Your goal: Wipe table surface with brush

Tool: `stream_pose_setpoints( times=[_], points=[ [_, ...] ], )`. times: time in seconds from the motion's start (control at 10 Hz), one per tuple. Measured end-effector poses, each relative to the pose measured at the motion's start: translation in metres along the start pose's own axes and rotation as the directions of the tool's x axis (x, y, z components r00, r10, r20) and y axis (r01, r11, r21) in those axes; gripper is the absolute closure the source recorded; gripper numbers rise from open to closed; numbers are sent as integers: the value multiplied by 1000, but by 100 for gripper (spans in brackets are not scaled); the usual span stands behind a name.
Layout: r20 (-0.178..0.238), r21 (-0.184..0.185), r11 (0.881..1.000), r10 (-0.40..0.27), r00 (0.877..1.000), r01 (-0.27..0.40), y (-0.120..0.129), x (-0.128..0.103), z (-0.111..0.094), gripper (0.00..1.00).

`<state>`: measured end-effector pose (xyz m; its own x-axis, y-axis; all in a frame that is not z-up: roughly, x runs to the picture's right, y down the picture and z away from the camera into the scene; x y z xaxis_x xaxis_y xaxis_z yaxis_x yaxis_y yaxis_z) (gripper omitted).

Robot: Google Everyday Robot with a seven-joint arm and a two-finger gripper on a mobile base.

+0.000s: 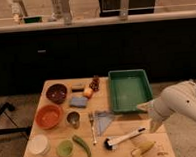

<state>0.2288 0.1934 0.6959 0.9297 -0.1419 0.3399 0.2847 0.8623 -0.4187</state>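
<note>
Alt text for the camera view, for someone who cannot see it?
The robot's claw is over the right side of the table surface, close to the handle end of the brush lying near the front edge. A green tray sits behind, a banana in front.
</note>
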Motion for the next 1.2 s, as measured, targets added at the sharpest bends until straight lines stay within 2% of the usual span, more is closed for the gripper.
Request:
stream_pose_setpoints(
  times=[0.3, 0.5, 0.7, 1.2],
  points=[
    [-19, -14, 1000, 18, 1000, -18, 5, -1, 8, 20],
    [-31, -53, 999, -8, 999, 7, 19, -8, 38, 20],
    [-37, -78, 997, -30, 999, 27, 26, -15, 58, 20],
    [-28, -114, 993, -44, 999, 41, 35, -24, 78, 21]
  ],
)
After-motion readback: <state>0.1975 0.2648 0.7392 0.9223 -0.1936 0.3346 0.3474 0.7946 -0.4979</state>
